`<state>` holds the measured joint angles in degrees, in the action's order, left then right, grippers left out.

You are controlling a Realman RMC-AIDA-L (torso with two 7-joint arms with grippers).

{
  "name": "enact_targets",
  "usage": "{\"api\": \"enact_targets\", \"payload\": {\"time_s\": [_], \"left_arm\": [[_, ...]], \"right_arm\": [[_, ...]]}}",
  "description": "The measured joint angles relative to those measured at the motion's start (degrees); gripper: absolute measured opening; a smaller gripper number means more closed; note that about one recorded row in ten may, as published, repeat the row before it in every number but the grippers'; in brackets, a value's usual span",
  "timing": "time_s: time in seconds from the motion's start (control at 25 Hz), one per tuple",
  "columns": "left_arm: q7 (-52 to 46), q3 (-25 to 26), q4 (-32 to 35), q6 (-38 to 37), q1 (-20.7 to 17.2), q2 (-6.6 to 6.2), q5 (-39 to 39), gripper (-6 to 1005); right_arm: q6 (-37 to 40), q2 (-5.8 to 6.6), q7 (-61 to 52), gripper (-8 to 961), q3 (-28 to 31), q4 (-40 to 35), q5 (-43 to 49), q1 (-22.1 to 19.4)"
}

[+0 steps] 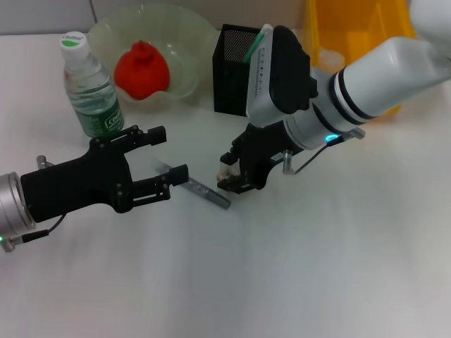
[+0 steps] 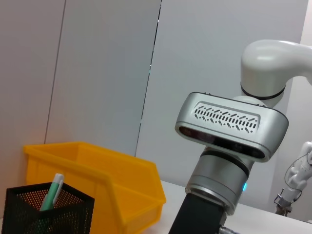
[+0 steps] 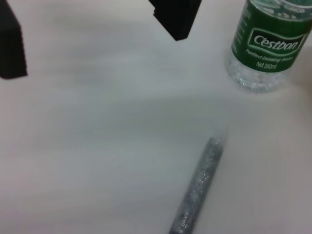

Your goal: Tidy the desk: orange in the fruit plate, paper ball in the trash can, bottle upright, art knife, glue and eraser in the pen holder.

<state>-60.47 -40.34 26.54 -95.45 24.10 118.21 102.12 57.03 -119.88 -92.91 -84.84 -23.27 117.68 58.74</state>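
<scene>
- I see the art knife (image 1: 201, 189) lying flat on the white surface (image 1: 317, 267), its long axis running diagonally, one end toward the left tool and the other toward the right tool; in the right wrist view the art knife (image 3: 200, 187) shows as a slim grey bar.
- My right tool (image 1: 232, 179) hangs just beside the knife's nearer end, the arm reaching down from the pen holder's side with its wrist bent toward the surface. Its fingers are partly open.
- My left tool (image 1: 169, 158) sits well above the surface at the knife's far end, arm stretched level, fingers spread wide with nothing between them.
- Beyond the knife from me, the bottle (image 1: 90, 84) stands upright with its cap on top.
- Past the bottle, the orange (image 1: 142, 69) rests in the fruit plate (image 1: 190, 42).
- The black mesh pen holder (image 1: 231, 74) stands behind the knife, a green pen (image 2: 51, 192) in it.
- A yellow bin (image 1: 366, 35) stands to the right of the pen holder.
</scene>
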Motion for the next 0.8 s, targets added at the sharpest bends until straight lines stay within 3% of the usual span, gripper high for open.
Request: {"api": "enact_targets", "payload": {"time_s": [0.16, 0.56, 0.8], "left_arm": [[0.00, 0.00, 0.00, 0.00, 0.03, 0.00, -0.05, 811], [0.00, 0.00, 0.00, -0.09, 0.07, 0.00, -0.30, 811], [-0.02, 0.00, 0.01, -0.22, -0.11, 0.00, -0.55, 811]], "right_arm": [[-0.24, 0.00, -0.72, 472, 0.01, 0.88, 0.00, 0.25], [0.17, 0.00, -1.41, 442, 0.03, 0.86, 0.06, -0.02], [0.18, 0.00, -1.66, 351, 0.03, 0.49, 0.22, -0.33]]}}
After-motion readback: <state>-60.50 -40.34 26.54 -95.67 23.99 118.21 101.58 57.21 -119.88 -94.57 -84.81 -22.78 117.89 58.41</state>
